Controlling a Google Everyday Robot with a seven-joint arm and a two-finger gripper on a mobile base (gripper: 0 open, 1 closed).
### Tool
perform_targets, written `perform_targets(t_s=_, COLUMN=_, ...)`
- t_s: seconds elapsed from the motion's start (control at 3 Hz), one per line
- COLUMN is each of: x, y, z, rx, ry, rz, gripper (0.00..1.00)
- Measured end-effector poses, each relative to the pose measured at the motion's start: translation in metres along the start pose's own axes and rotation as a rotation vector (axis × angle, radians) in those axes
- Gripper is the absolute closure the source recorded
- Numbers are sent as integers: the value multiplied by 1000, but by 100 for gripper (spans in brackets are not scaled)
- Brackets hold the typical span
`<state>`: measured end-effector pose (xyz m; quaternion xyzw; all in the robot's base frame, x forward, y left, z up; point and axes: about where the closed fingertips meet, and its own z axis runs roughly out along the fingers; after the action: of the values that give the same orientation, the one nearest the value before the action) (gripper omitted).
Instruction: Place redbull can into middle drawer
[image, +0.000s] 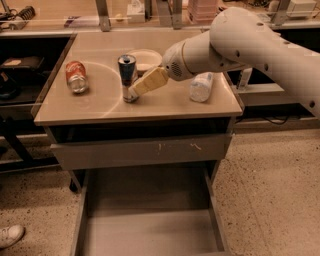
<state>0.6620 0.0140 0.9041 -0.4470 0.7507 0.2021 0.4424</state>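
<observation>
The redbull can (128, 76) stands upright on the beige table (100, 107), blue and silver with a silver top. My gripper (134, 90) reaches in from the right and its cream fingers (148, 81) are at the can's lower right side, touching or nearly touching it. The middle drawer (150, 227) is pulled out wide below the table's front, with a plain grey floor and thin side walls, and nothing in it.
A red-orange soda can (76, 77) lies on its side at the table's left. A pale bowl (144, 59) sits behind the redbull can. A clear plastic bottle (201, 87) lies at the right. The shallower top drawer front (140, 150) is closed. A shoe (10, 235) shows at bottom left.
</observation>
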Motion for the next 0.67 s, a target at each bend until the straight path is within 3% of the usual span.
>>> perform_targets(t_s=0.67, x=-3, y=5, z=61, rx=-16, ry=-15, rz=-17, gripper=0)
